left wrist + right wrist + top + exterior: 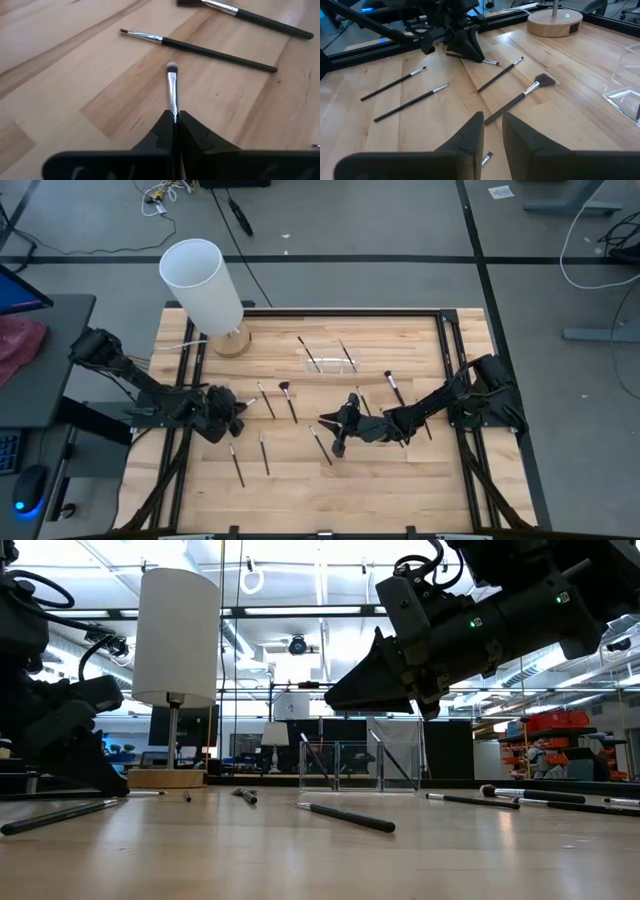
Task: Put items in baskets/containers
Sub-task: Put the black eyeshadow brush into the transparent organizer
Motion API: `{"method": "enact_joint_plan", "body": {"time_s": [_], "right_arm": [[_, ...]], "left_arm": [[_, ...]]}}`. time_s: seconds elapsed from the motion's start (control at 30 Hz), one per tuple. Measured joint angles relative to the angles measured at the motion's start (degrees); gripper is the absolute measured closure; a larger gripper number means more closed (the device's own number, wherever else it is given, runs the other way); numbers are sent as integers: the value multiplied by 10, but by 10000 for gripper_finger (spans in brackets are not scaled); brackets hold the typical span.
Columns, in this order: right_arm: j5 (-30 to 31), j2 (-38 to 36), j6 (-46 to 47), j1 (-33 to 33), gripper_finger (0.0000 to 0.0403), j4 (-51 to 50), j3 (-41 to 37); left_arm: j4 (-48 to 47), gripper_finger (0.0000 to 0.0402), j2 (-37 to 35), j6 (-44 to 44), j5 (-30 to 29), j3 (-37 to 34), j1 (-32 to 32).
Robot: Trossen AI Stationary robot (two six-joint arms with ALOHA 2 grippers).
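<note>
Thin dark-handled brushes lie scattered flat on the wooden table, among them a fan-tipped brush (287,398) and a pair (250,458) near the front. The clear holder (330,360) stands toward the far side with two brushes leaning inside it. My left gripper (243,410) is low at the table, left of centre, shut on one brush. My right gripper (338,442) is mostly shut and raised above the table (335,700), over a brush (487,159) that lies below the gap between its fingers. My left gripper pinches a brush between its two fingers (165,131), which lie along the handle. Only the silver ferrule (173,95) and the small bristle tip (172,66) stick out in front. The brush lies nearly level, close to the tabletop; I cannot tell whether it is lifted clear.
A tall white cylinder (205,285) on a round wooden base (232,340) stands at the table's far left corner. Black rails (445,370) frame the tabletop. More brushes lie near the right arm (395,388). Bare wood shows along the near edge (400,490).
</note>
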Motion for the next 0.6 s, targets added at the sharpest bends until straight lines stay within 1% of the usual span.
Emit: {"method": "enact_joint_plan", "body": {"time_s": [0.17, 0.37, 0.5, 0.6], "right_arm": [[0, 0, 0, 0, 333, -1, 0], [0, 0, 0, 0, 333, -2, 0], [0, 0, 0, 0, 333, -2, 0], [0, 0, 0, 0, 333, -1, 0]], "left_arm": [[19, 391, 3, 24, 0, -1, 0], [19, 391, 3, 26, -6, 1, -1], [15, 391, 4, 46, -7, 10, -1], [17, 384, 4, 50, -8, 11, -1]]}}
